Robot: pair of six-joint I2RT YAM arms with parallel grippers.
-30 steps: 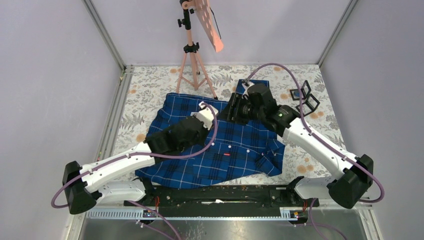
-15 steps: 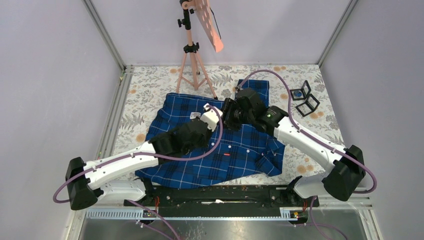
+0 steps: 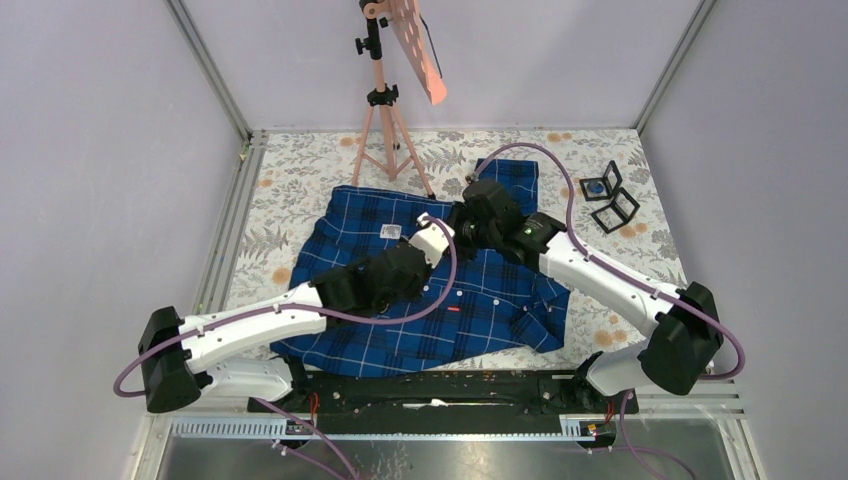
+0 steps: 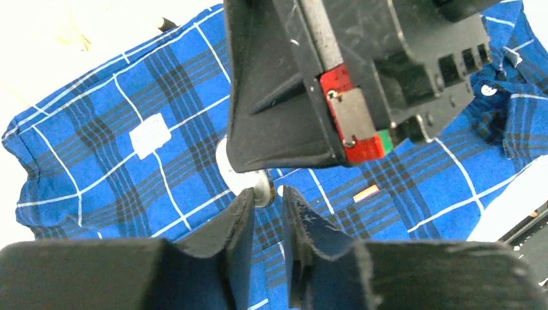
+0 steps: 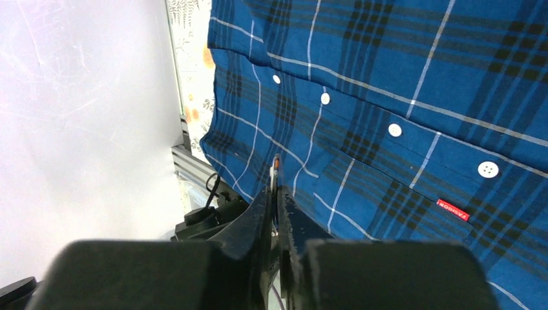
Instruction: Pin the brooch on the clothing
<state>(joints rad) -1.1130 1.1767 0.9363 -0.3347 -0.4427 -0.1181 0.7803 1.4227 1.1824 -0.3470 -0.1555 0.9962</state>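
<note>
The brooch [image 4: 258, 188] looks mid-handover above the clothing [image 3: 490, 300] spread on the tabletop [image 3: 300, 170]: right gripper [image 5: 274, 192] clenched on it, left gripper [image 4: 266, 199] narrowly parted at its rim, grip unclear. Next the left should close on it so the right can let go

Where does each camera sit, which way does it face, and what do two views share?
Top external: above and behind, facing down on the shirt; left arm, right arm show.
Right wrist: on that arm, facing down past the right gripper at buttons.
Left wrist: facing down past the left gripper; right gripper close ahead.
Both share the red tag.
</note>
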